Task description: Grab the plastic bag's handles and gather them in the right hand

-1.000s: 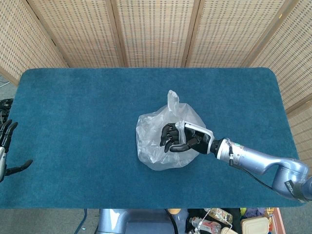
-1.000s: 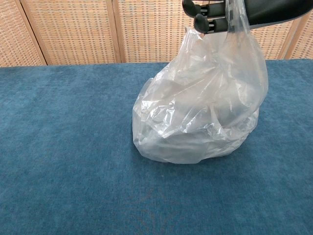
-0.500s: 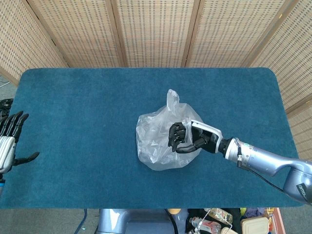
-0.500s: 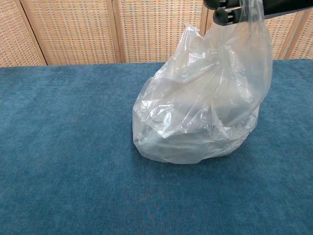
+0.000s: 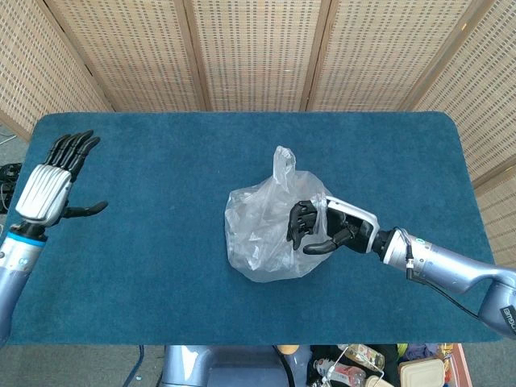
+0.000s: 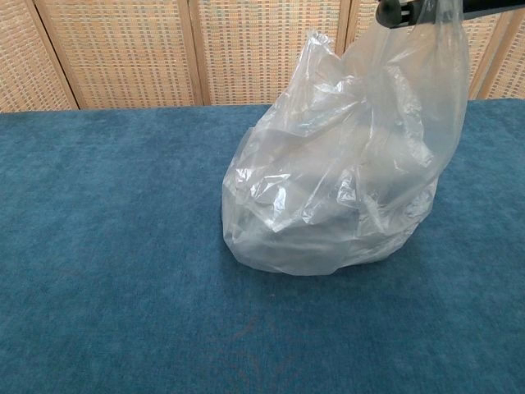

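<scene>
Left robot hand (image 5: 50, 184) has risen, fingers spread, over table (image 5: 161, 161).

The left hand (image 5: 50, 185) has risen from the table's (image 5: 161, 266) near-left edge, where only part of it showed, to hover fully in view over the left end, fingers spread and pointing away. The right hand (image 5: 326, 228), curled around one handle of the bag (image 5: 262, 234), has drifted rightward and up; in the chest view it has nearly left the top edge, drawing that side of the bag taller.
</scene>
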